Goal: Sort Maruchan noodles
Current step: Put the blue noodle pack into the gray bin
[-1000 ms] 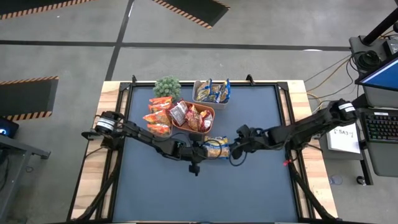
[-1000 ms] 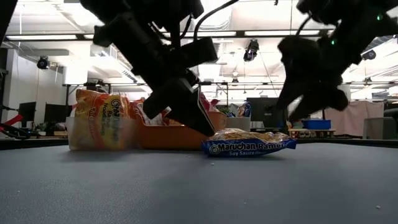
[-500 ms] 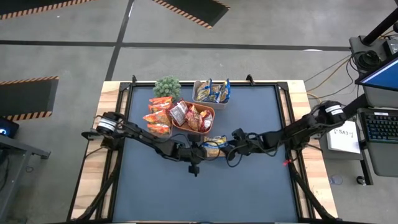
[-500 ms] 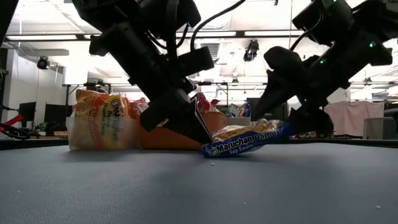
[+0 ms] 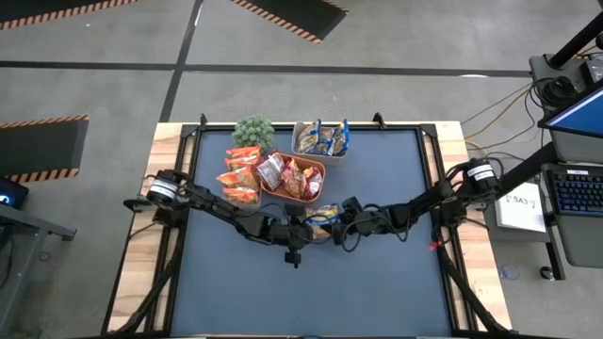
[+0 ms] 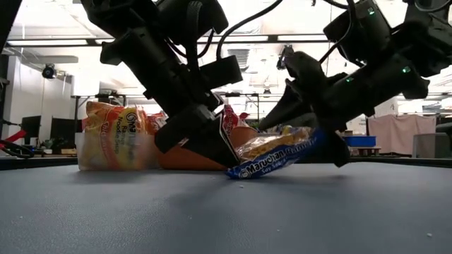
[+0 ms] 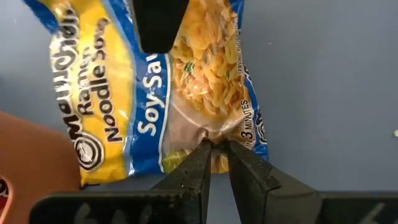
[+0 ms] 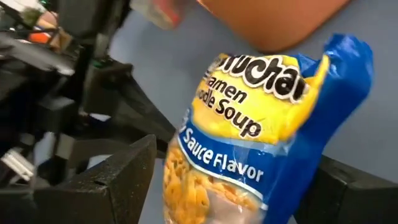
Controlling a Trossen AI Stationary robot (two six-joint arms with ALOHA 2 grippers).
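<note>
Right pincer [image 6: 321, 144] has slid in since a second ago, its spread fingers now straddling the blue-and-yellow glossy plastic noodle packet [image 6: 277, 154], tipping that end off the dark blue bench [image 5: 311, 292]. Left pincer [image 7: 214, 148] stays pinched on the packet's other edge, just in front of the orange tray [image 5: 294, 176].

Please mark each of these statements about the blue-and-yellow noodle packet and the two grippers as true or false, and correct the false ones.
1. The left gripper pinches one end of the blue-and-yellow packet. True.
2. The packet lies flat on the table. False: its end by the right gripper is lifted.
3. The right gripper's fingers stand wide on either side of the packet. True.
4. The packet is inside the orange tray. False: it is on the table beside it.
</note>
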